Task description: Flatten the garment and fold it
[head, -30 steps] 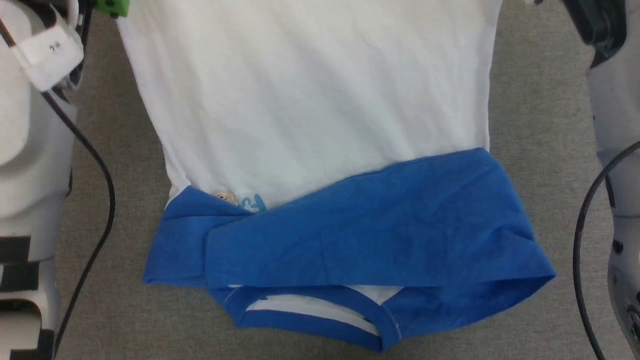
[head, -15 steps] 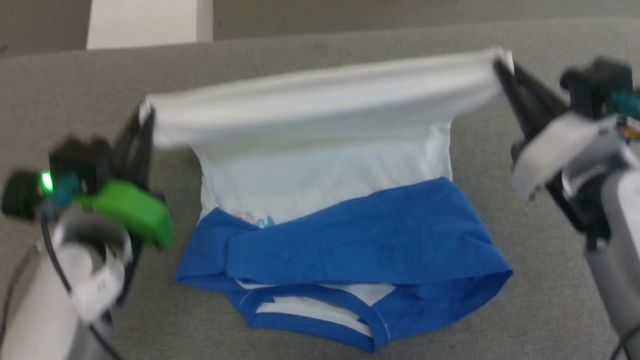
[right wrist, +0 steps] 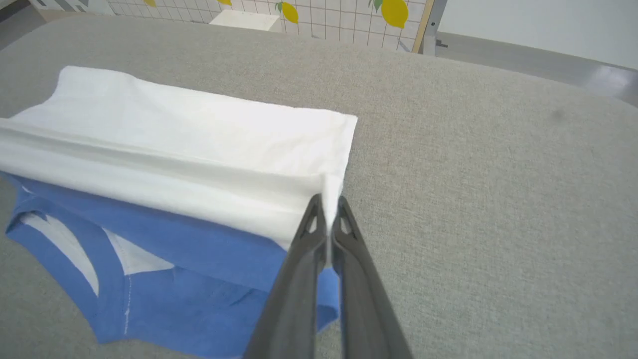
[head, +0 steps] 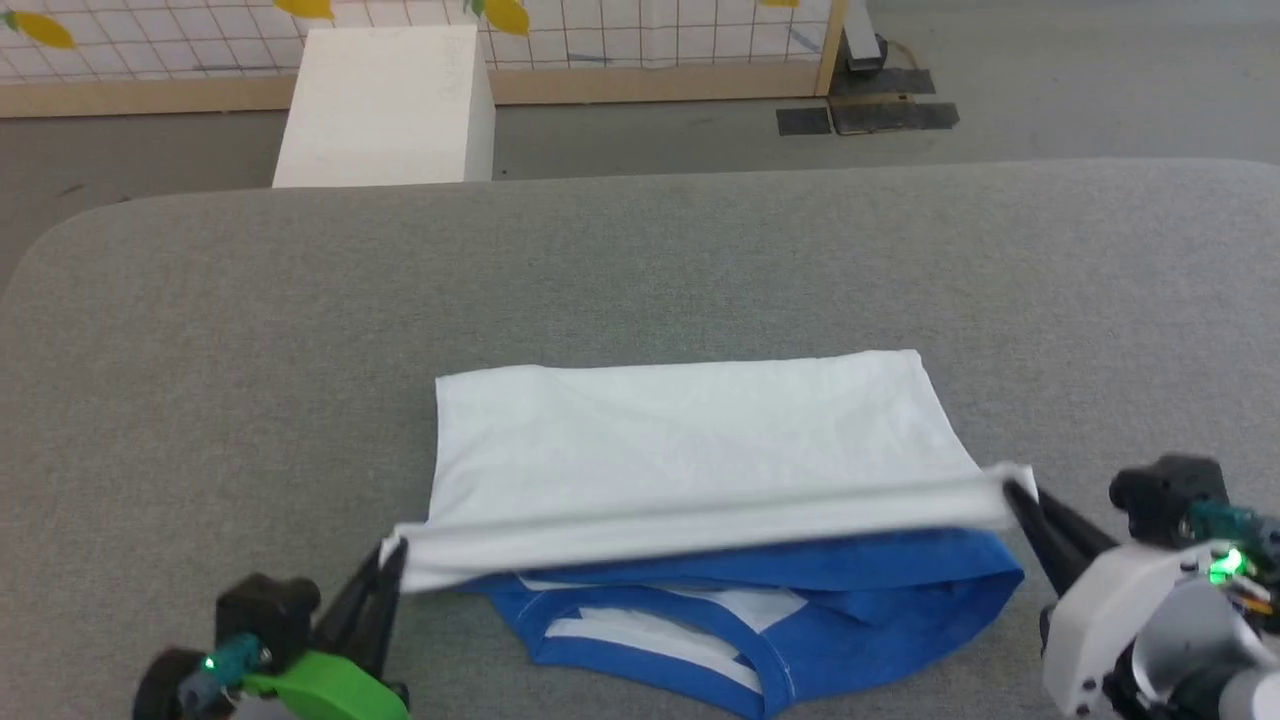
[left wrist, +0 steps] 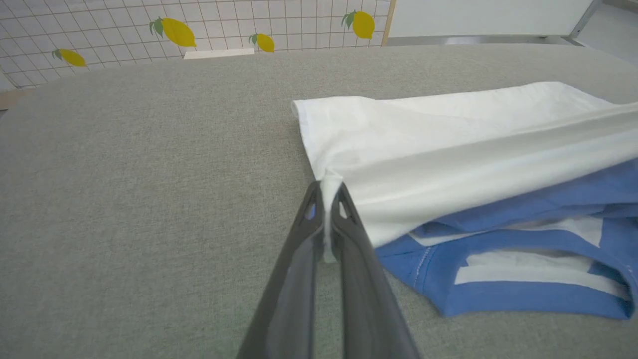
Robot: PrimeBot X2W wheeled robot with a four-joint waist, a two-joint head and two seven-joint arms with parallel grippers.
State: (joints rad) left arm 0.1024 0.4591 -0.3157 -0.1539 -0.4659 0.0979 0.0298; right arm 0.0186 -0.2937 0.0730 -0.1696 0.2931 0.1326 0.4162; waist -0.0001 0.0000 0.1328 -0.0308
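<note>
the big grey table (head: 640, 260) spreads from the left side to the right side of the head view. the garment (head: 690, 430) lies on it in the lower middle of the frame. its white body is folded over on itself, with the fold line at the top and the loose white hem (head: 700, 515) lower down. the hem is a long strip that runs left to right across the frame, and it looks lifted a little off the blue sleeves (head: 900, 580) under it. the blue neckband (left wrist: 523, 305) pokes out below the hem, near the bottom edge.

the left gripper (head: 388, 562) is at the lower left, at the left end of the hem. the right gripper (head: 1012, 490) is at the right side, at the right end. each one is pinched tight on a white corner of the garment. in the wrist views a bit of white cloth is squeezed between the dark fingers (left wrist: 299, 259).

so the hem is pulled straight between the two grippers, and the left arm is a little nearer the bottom edge than the other. the blue part lies just below the hem in the frame. i think the next move is to bring both corners down toward the bottom edge and lay them flat together, so the white covers the blue. if one side goes faster, the hem could land crooked.
</note>
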